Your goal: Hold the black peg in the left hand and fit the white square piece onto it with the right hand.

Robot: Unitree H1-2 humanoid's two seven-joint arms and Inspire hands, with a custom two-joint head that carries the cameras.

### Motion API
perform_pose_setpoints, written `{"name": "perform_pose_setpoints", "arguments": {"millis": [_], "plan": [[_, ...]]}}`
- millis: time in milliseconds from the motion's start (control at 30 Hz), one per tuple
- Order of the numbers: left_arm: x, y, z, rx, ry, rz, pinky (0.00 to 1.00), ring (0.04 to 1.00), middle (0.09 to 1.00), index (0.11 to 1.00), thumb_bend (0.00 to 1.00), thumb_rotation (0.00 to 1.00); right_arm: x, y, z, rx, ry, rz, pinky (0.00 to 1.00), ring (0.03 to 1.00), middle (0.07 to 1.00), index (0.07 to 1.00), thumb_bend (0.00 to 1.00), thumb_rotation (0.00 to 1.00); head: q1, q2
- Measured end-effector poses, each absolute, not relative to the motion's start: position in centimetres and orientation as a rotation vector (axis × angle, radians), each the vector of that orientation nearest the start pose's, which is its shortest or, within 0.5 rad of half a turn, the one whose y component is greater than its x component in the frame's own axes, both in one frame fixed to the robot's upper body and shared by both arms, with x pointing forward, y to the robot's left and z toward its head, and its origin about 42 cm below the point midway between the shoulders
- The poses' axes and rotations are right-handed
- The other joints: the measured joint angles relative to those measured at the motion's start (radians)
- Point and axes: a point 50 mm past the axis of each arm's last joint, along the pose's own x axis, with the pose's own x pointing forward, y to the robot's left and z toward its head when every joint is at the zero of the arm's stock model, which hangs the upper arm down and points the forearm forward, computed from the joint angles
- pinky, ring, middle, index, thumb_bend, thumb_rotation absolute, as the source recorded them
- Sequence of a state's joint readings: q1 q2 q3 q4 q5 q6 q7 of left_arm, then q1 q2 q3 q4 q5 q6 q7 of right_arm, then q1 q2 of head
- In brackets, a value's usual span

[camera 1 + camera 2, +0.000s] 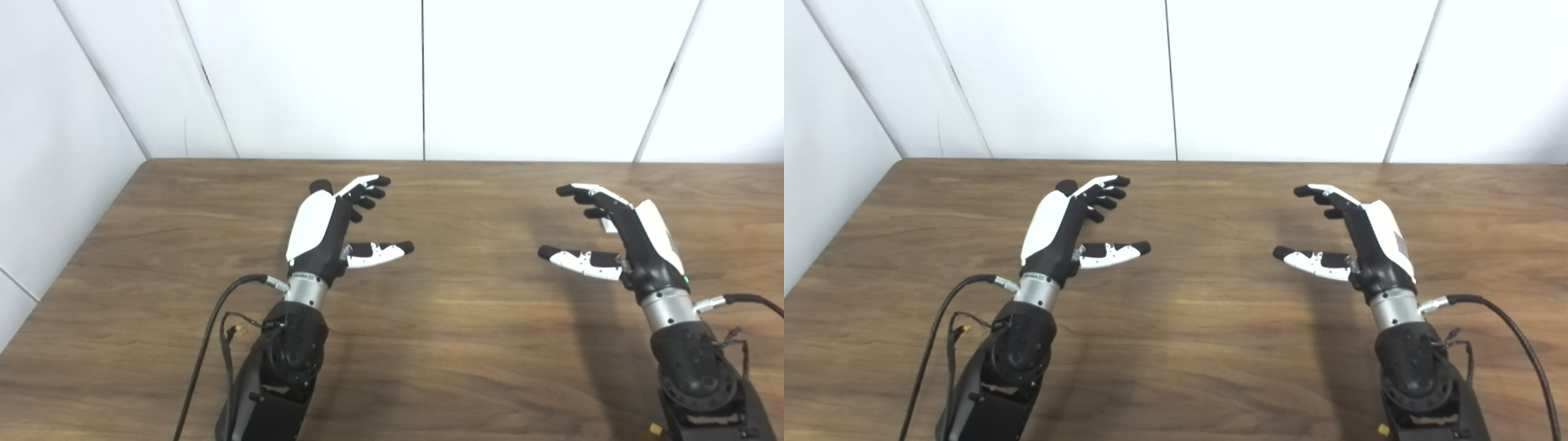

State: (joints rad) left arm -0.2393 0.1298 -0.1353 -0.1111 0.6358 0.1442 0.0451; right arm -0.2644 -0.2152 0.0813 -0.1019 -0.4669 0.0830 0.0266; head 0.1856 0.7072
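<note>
Both hands are raised over the wooden table [429, 343], palms turned toward each other, and neither holds anything. The left hand [331, 226] has its fingers [367, 193] extended and spread, with the thumb held apart below them. The right hand [618, 236] mirrors this posture: fingers extended, thumb held clear, nothing between them.

The black peg [320, 185] is visible only as a dark rounded top behind the upper edge of the left hand, toward the table's far edge and left of centre. Its body is hidden by the hand, so whether it stands upright on the table cannot be confirmed. The white square piece [609, 225] shows only as a small pale corner behind the right hand's fingers, toward the far right of the table. Its shape and its hole are hidden.

Judged from this arrangement, the task is at its first step: approach, with no grasp yet made. Peg and piece lie well apart, each just beyond the hand assigned to it.

The next move calls for the left hand to reach forward past the peg, bring fingers and thumb to opposite sides of it, and close with enough of the top left exposed to receive the piece. The right hand needs a hold on the piece's edges that leaves its opening unobstructed.
</note>
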Motion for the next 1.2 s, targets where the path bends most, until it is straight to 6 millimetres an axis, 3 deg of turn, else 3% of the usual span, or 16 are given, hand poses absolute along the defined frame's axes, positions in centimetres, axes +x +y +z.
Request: {"name": "perform_pose_setpoints", "arguments": {"millis": [233, 700, 900, 1067, 1200], "plan": [[34.9, 20.3, 19.1, 0.791, -0.264, 0.057, 0.57, 0.705, 0.768, 0.765, 0.79, 0.23, 35.8, -23.4, 20.3, -0.688, -0.3, 0.041, 0.74, 0.808, 0.808, 0.738, 0.71, 0.2, 0.0, -0.002], [35.6, 22.5, 20.2, 0.869, -0.242, 0.158, 0.59, 0.741, 0.785, 0.717, 0.76, 0.28, 35.9, -23.4, 20.4, -0.692, -0.306, 0.033, 0.73, 0.805, 0.807, 0.735, 0.71, 0.22, 0.0, 0.0], [35.6, 22.8, 20.2, 0.931, -0.253, 0.215, 0.69, 0.916, 0.884, 0.715, 0.75, 0.34, 35.9, -23.4, 20.4, -0.691, -0.306, 0.033, 0.73, 0.804, 0.808, 0.734, 0.71, 0.2, -0.002, 0.002], [36.3, 23.3, 19.4, 1.138, -0.248, 0.346, 0.85, 0.983, 0.932, 0.727, 0.72, 0.36, 35.9, -23.5, 20.4, -0.691, -0.306, 0.033, 0.73, 0.803, 0.806, 0.73, 0.71, 0.18, -0.003, 0.002], [37.0, 23.7, 19.5, 1.193, -0.244, 0.411, 0.85, 0.974, 0.929, 0.728, 0.73, 0.38, 35.9, -23.5, 20.4, -0.691, -0.306, 0.033, 0.73, 0.804, 0.807, 0.73, 0.71, 0.18, -0.003, 0.002]]}}
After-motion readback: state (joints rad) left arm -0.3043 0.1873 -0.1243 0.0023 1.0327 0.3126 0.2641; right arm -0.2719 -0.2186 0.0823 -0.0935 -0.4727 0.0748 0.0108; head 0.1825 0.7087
